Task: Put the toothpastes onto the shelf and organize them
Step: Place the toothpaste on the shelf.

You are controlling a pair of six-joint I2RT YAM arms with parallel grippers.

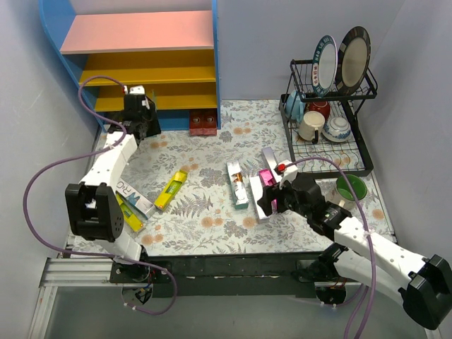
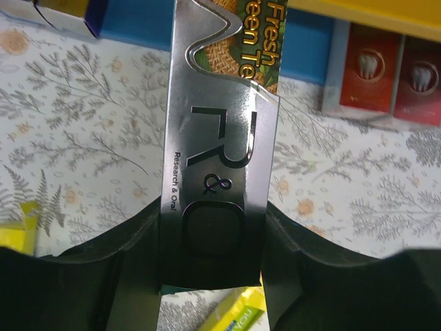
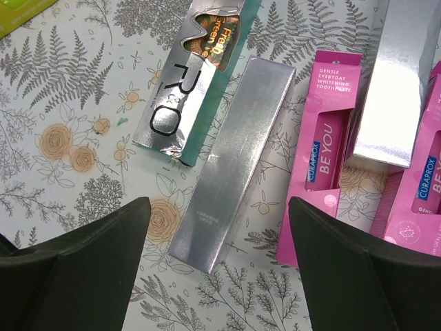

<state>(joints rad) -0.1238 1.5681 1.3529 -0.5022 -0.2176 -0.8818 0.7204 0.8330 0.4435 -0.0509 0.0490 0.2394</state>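
Note:
My left gripper (image 2: 210, 234) is shut on a silver R&O toothpaste box (image 2: 220, 138), held lengthwise and pointing at the shelf (image 1: 141, 32). In the top view it (image 1: 141, 113) sits just before the lowest yellow board. Two dark red boxes (image 2: 372, 69) stand at the shelf's foot. My right gripper (image 3: 219, 207) is open above a plain silver box (image 3: 231, 158), which lies flat between its fingers. Beside that box lie a silver-teal R&O box (image 3: 186, 83), a pink Curaprox box (image 3: 324, 152) and another silver box (image 3: 400, 83). A yellow box (image 1: 171, 191) lies mid-table.
A black wire dish rack (image 1: 325, 120) with plates, cups and bowls stands at the back right, a green cup (image 1: 349, 187) in front of it. A white box (image 1: 134, 194) and a yellow box (image 1: 131, 215) lie by the left arm. Purple cables loop off both arms.

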